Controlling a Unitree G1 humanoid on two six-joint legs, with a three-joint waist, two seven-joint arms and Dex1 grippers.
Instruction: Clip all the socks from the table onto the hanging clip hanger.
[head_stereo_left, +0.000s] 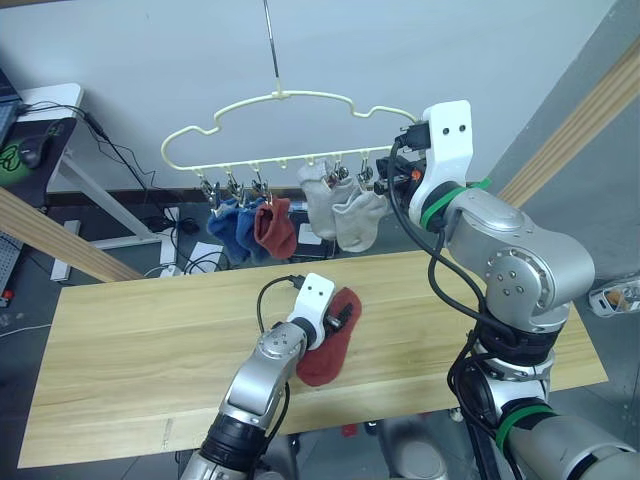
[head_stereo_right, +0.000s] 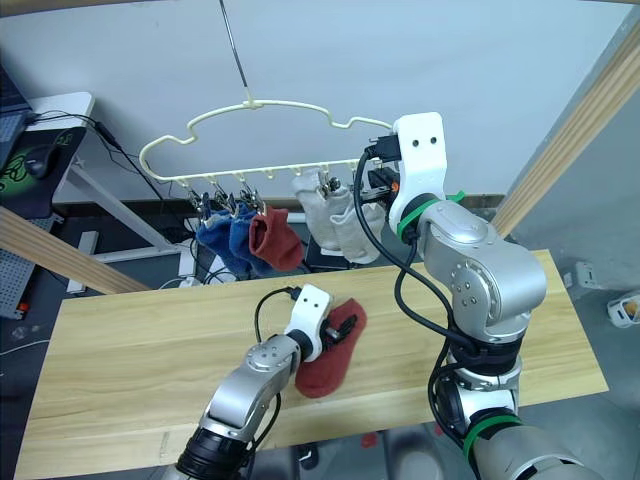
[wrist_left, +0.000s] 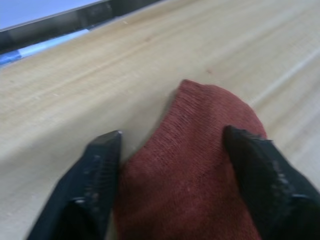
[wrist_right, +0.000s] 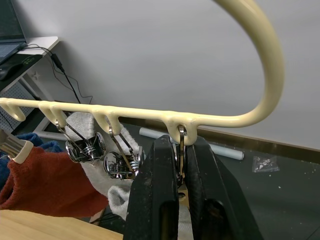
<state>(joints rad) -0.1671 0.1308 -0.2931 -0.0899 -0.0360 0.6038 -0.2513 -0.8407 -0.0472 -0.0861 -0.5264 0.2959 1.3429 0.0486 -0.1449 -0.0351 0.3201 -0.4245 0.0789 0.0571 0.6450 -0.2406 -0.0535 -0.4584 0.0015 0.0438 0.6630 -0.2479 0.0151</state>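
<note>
Black fingers of the left gripper straddle the last red ankle sock of ribbed soft fabric, spread to either side of it and not yet closed, as it lies on the wide light-wood plank table near the middle. Above and behind, the pale yellow wavy wire clip hanger hangs by its long metal hook, and five socks already dangle from its silver clips: going left to right, two blue socks, one red sock, then two light grey socks. At the hanger's right end the right gripper has its two black fingers pressed together on the end silver clip, apparently squeezing it ready for a sock. By this count five of six socks are hung and one remains; what is left is to grasp the red sock on the table, lift it to the hanger and fix it in that end clip.
</note>
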